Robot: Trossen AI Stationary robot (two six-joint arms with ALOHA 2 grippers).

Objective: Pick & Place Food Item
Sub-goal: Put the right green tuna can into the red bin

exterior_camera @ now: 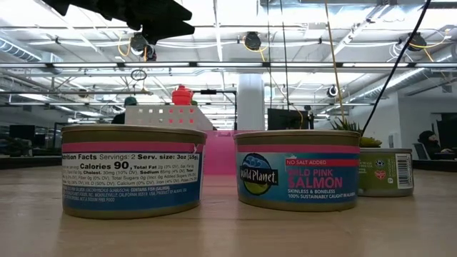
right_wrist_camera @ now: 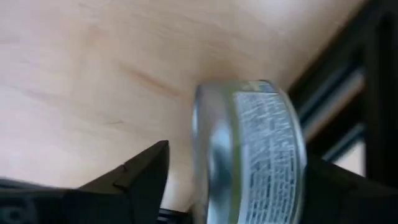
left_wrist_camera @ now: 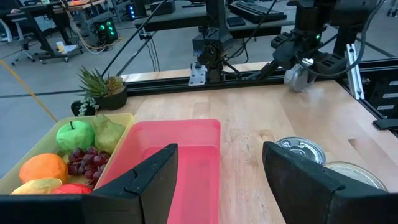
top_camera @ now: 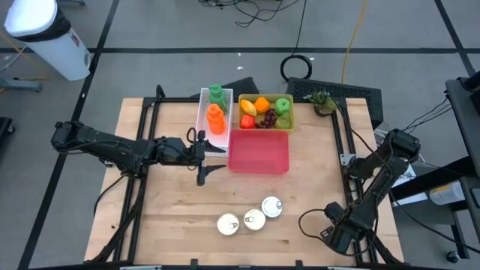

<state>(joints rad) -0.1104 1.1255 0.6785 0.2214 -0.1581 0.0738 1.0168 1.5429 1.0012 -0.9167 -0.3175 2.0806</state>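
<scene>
A metal can point(right_wrist_camera: 249, 155) with a printed label lies on its curved side on the wooden table near the right edge, also seen as the can point(left_wrist_camera: 301, 78) from across the table. My right gripper point(right_wrist_camera: 242, 155) points steeply down over it, open, one finger beside each flat end. A strip of table shows between one finger point(right_wrist_camera: 146, 177) and the can's end. In the high view my right gripper point(top_camera: 344, 229) is by the table's right rail. My left gripper point(top_camera: 212, 159) hovers open and empty left of the pink bin point(top_camera: 259, 152), fingers point(left_wrist_camera: 149, 177) pointing at it. My right gripper has one finger clear of the can. The other finger point(right_wrist_camera: 339, 186) stands right against the can's other flat end, and I cannot tell whether it touches. My left gripper touches nothing.
Two salmon cans point(top_camera: 253, 220) and a green-labelled can stand upright near the front edge, filling the low view point(exterior_camera: 296, 170). A yellow tray point(top_camera: 241, 99) of toy fruit and a white tray point(top_camera: 201, 112) with bottles sit behind the pink bin. A small potted plant point(top_camera: 322, 101) stands at the back right.
</scene>
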